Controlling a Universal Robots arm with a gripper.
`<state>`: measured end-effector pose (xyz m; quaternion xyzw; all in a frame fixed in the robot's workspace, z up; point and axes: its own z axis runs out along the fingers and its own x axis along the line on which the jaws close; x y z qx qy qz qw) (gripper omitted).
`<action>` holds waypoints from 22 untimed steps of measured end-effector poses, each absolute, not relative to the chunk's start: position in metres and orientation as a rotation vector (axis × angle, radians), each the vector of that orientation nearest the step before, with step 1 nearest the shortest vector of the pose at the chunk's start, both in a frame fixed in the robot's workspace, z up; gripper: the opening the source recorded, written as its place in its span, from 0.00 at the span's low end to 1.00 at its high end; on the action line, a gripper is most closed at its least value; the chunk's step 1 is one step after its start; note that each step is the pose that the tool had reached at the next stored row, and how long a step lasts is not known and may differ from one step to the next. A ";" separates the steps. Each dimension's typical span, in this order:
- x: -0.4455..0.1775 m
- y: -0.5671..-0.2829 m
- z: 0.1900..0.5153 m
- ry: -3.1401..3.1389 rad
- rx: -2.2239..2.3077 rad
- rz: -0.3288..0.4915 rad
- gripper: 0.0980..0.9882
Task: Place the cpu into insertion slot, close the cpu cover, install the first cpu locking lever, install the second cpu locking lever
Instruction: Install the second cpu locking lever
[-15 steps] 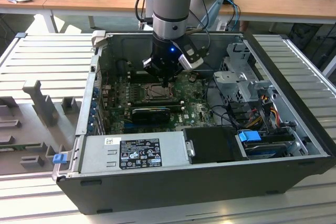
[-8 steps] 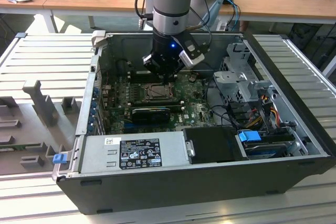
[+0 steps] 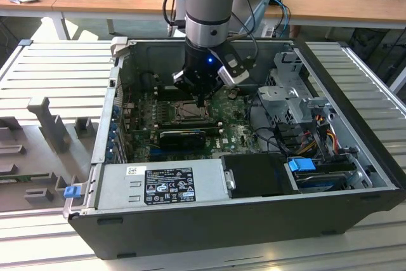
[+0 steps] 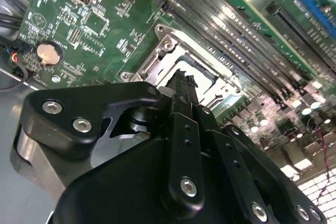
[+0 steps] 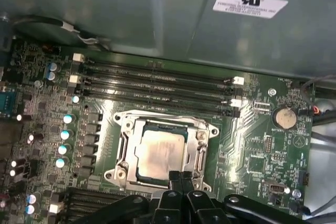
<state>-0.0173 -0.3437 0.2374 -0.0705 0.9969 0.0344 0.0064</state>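
One gripper (image 5: pixel 181 176), fingers pressed together, hovers at the socket edge; cpu (image 5: pixel 160 153) looks seated in the insertion slot (image 5: pixel 122 150), I think.

I see an open computer case (image 3: pixel 108 157) mid-frame, its power supply (image 3: pixel 158 185) at lower centre and a wooden desk (image 3: pixel 355 1) across the top.

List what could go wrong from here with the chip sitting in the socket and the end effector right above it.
1. The black end effector hangs over one edge of the square silver-grey metal-topped cpu; pressing down off-centre could tilt it in the silver-rimmed insertion slot.
2. The thin silver cpu cover frames the chip closely; a sideways slip might snag it.
3. Long black memory slots and small capacitors stand nearby on the green circuit board, so a drift risks striking them.
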 end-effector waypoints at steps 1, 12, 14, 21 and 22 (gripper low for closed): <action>-0.017 -0.345 0.237 3.119 -0.221 0.108 0.01; -0.017 -0.354 0.243 3.119 -0.221 0.108 0.01; -0.017 -0.356 0.243 3.120 -0.221 0.108 0.01; -0.017 -0.367 0.242 3.124 -0.221 0.110 0.01; -0.017 -0.368 0.241 3.130 -0.221 0.116 0.01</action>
